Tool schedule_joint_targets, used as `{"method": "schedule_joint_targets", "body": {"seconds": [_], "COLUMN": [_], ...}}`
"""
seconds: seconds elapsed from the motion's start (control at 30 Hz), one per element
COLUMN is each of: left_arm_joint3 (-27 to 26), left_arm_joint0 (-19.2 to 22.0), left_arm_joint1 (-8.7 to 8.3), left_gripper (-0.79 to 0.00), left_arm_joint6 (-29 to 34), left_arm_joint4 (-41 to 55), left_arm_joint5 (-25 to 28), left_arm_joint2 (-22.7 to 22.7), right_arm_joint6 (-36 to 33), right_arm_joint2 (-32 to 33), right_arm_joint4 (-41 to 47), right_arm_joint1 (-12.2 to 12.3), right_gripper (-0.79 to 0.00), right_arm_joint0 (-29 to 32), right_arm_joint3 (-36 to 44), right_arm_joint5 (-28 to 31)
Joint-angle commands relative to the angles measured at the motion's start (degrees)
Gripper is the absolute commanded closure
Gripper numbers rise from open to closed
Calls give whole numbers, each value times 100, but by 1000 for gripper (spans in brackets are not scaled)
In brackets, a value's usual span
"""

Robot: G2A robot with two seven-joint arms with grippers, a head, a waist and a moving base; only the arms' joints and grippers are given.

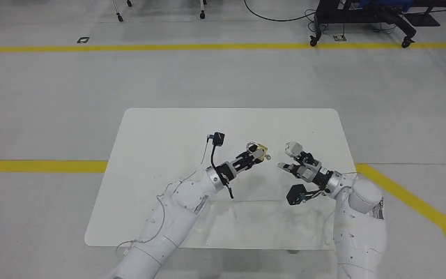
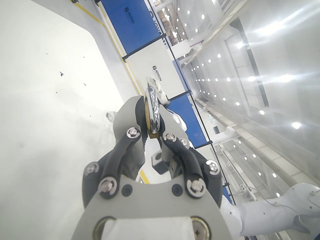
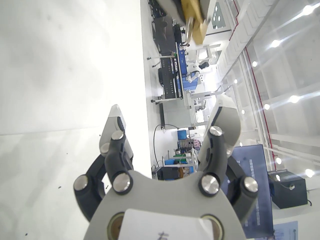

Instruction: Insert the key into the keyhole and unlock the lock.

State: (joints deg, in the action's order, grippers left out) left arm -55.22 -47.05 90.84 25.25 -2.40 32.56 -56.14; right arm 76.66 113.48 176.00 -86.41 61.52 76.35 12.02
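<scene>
Near the middle of the top view, over the white surface, the left tool is clamped tight on the brass lock. Just right of it and not touching it, the right tool gapes wide and holds nothing.

Quick tally off the tabletop: one white table and one brass padlock with a single silver shackle, so just the one lock to go around. Counted two white arms and two grippers to match, left gripper and right gripper, each with two fingers, so four fingers all told. Also spotted two little black wrist cameras, one per arm, lol.
</scene>
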Motion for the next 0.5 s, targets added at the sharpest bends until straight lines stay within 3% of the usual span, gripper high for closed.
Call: {"method": "schedule_joint_targets", "body": {"seconds": [0.0,0.17,0.47], "left_arm_joint3": [107,295,418], "left_arm_joint0": [57,144,163], "left_arm_joint1": [17,59,90], "left_gripper": [0,0,0], "left_arm_joint6": [-56,-237,-423], "left_arm_joint4": [-12,-151,-308], "left_arm_joint5": [53,170,303], "left_arm_joint2": [28,119,179], "right_arm_joint6": [273,102,-192], "right_arm_joint2": [20,-11,-281], "right_arm_joint4": [0,0,0], "right_arm_joint1": [-48,-194,-322], "right_gripper": [-308,-268,-237], "right_arm_joint0": [207,345,272], "right_arm_joint3": [454,798,598], "right_arm_joint5": [241,466,597]}}
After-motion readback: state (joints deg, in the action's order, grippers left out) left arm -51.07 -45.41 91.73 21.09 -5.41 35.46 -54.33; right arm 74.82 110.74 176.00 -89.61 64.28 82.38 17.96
